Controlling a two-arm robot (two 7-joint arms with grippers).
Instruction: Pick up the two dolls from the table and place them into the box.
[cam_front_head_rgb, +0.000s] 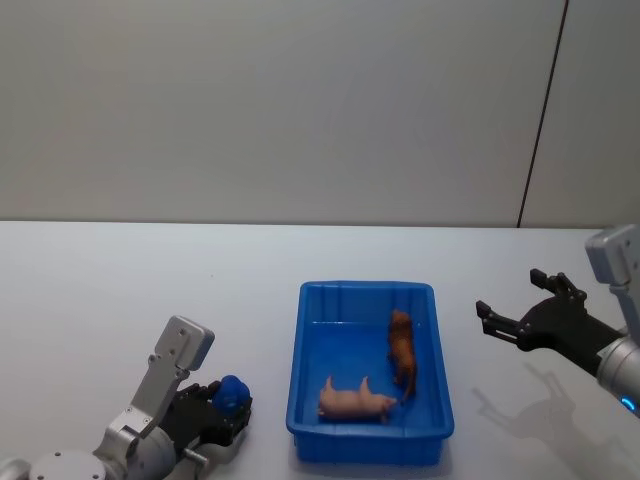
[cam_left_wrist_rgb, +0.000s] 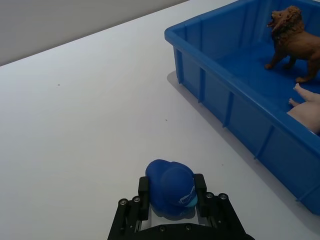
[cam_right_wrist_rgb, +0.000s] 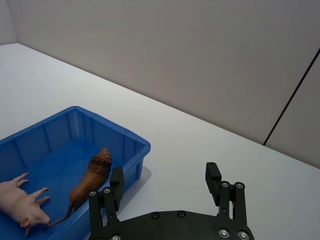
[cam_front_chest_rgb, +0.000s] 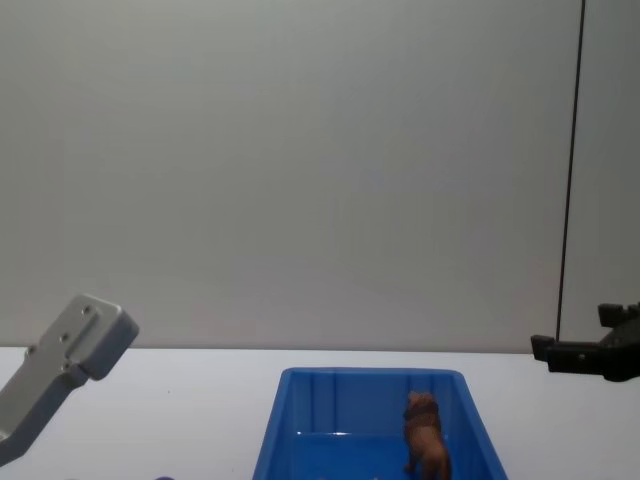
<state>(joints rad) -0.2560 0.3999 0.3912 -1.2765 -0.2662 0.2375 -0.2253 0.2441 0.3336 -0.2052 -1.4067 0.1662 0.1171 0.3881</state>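
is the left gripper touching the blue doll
Touching. The left wrist view shows the left gripper with its fingers pressed against both sides of the blue doll.

Blue doll (cam_left_wrist_rgb: 171, 189): a small pale mark, perhaps lettering or a logo, sits on its front in the left wrist view; too small to read.
Box (cam_front_head_rgb: 370, 442): no text, label or number can be read on its walls or rim.
Brown doll (cam_front_head_rgb: 402, 352): no markings.
Pale peach doll (cam_front_head_rgb: 354, 401): no markings.
Table (cam_front_head_rgb: 150, 280): no writing or signs.
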